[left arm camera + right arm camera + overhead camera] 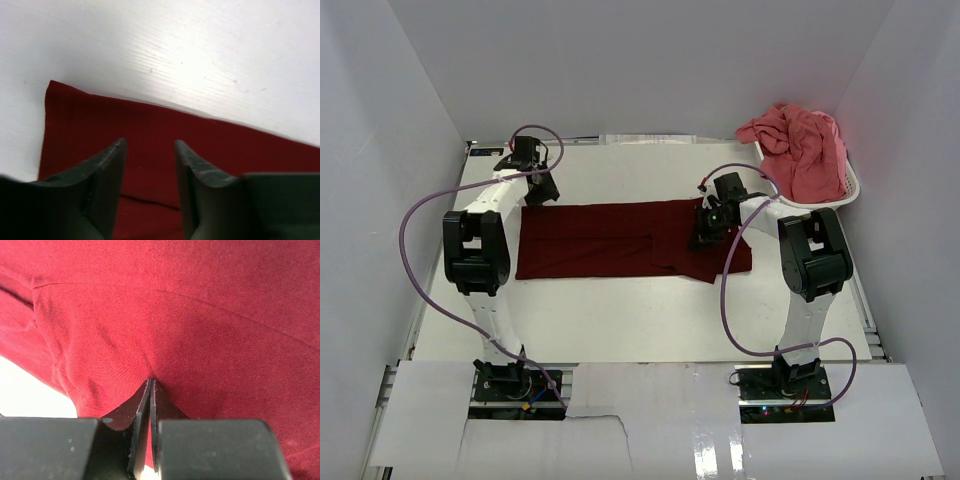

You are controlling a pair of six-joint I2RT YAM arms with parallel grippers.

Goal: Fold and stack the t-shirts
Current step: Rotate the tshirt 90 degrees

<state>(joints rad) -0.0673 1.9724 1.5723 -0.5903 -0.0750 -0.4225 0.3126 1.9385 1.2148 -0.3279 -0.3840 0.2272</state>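
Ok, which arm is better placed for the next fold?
Right, probably. The right gripper is shut on the dark maroon cloth t-shirt near its right end, ready to carry it over. The left gripper hangs open above the far left corner, gripping nothing.

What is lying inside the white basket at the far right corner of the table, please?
A crumpled coral pink t-shirt fills the white basket, heaped above its rim. The cloth covers the basket's inside, so anything beneath it cannot be seen.
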